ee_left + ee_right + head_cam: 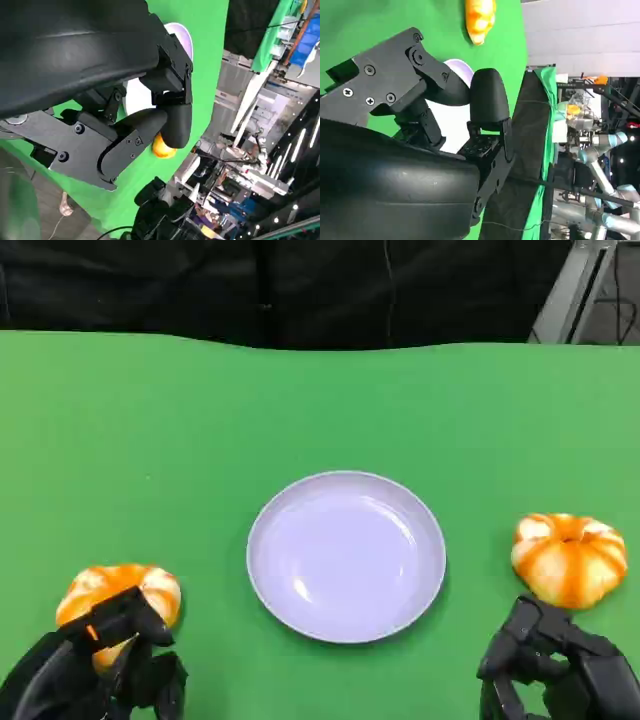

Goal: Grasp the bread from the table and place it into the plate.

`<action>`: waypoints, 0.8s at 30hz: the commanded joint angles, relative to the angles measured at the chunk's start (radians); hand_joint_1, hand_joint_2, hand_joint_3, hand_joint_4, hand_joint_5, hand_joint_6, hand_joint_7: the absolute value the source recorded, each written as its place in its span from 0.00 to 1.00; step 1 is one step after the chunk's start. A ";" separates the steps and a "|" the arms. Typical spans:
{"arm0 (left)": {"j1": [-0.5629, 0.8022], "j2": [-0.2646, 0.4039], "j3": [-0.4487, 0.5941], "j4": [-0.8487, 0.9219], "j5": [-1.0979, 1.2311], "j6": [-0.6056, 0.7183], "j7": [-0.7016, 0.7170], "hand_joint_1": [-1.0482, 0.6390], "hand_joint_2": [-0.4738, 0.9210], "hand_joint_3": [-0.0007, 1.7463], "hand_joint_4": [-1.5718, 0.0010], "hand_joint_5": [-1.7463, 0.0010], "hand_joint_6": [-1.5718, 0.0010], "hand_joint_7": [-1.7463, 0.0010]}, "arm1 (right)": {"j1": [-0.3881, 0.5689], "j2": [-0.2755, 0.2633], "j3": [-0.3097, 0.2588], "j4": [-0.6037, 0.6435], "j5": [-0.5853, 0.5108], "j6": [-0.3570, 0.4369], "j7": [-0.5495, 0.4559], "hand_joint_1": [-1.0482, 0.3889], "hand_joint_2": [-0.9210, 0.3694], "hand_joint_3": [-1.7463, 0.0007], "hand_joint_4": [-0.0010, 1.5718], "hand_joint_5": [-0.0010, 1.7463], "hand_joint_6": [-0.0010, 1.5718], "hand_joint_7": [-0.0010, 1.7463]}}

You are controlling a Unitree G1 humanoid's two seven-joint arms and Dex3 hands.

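Left hand (100, 665) fingers around bread (118, 595); right hand (560, 665) empty, fingers nearly closed near other bread.

Bright, even light (soft shadows), sharp focus.

The table (200, 430) is covered in plain bright green, and the plate (346, 555) on it is a pale lilac without any pattern. Both bread rolls (120, 597) (569, 557) are orange with whitish stripes, and the two hands (105, 670) (560, 665) are black.
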 commanded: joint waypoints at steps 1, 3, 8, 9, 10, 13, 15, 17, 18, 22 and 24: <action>-0.003 0.015 0.006 -0.002 0.001 0.004 -0.003 0.55 0.80 0.60 0.45 0.00 0.52 0.02 | 0.003 -0.011 -0.007 -0.003 0.011 -0.004 0.001 0.63 0.26 0.33 0.52 1.00 0.48 0.88; -0.003 0.015 0.006 -0.003 0.001 0.004 -0.002 0.55 0.80 0.59 0.45 0.00 0.52 0.03 | 0.003 -0.011 -0.007 -0.003 0.011 -0.004 0.001 0.63 0.26 0.33 0.52 1.00 0.48 0.89; -0.002 0.013 0.004 -0.005 0.003 0.001 -0.002 0.55 0.81 0.59 0.44 0.00 0.51 0.03 | 0.004 -0.011 -0.007 -0.009 0.007 0.003 -0.003 0.63 0.26 0.33 0.52 1.00 0.48 0.89; -0.004 0.013 0.004 -0.003 0.002 -0.001 -0.005 0.55 0.81 0.59 0.44 0.00 0.51 0.03 | 0.004 -0.010 -0.007 -0.009 0.007 0.005 -0.003 0.63 0.26 0.33 0.52 1.00 0.48 0.89; -0.005 0.013 0.004 0.000 0.002 -0.002 -0.007 0.55 0.81 0.60 0.44 0.00 0.51 0.03 | 0.004 -0.010 -0.007 -0.009 0.007 0.005 -0.003 0.63 0.26 0.33 0.52 1.00 0.48 0.89; -0.004 0.012 0.004 -0.004 0.002 0.002 -0.001 0.55 0.81 0.60 0.44 0.00 0.51 0.03 | 0.003 -0.010 -0.007 -0.007 0.006 0.004 -0.004 0.63 0.26 0.33 0.52 1.00 0.48 0.88; -0.004 0.012 0.005 -0.006 0.003 0.005 0.004 0.55 0.80 0.60 0.44 0.00 0.51 0.03 | 0.002 -0.009 -0.007 -0.005 0.005 0.002 -0.005 0.63 0.26 0.33 0.52 1.00 0.48 0.88; -0.002 0.011 0.005 -0.010 0.006 0.001 0.008 0.55 0.80 0.60 0.44 0.00 0.51 0.04 | 0.003 -0.008 -0.006 -0.007 0.012 0.005 -0.002 0.64 0.26 0.33 0.52 1.00 0.48 0.88; -0.001 0.011 0.005 -0.011 0.007 0.000 0.009 0.55 0.80 0.60 0.44 0.00 0.51 0.04 | 0.003 -0.008 -0.005 -0.007 0.014 0.006 -0.001 0.64 0.26 0.33 0.52 1.00 0.48 0.88; 0.026 -0.015 0.017 -0.049 0.019 -0.045 0.041 0.52 0.76 0.60 0.50 0.04 0.53 0.17 | 0.009 -0.006 -0.006 -0.016 0.007 0.014 -0.010 0.64 0.27 0.33 0.51 1.00 0.48 0.89; 0.041 -0.053 0.032 -0.053 0.054 -0.171 0.048 0.50 0.73 0.60 0.53 0.06 0.53 0.25 | 0.010 -0.006 -0.006 -0.017 0.002 0.012 -0.014 0.63 0.27 0.34 0.51 1.00 0.48 0.89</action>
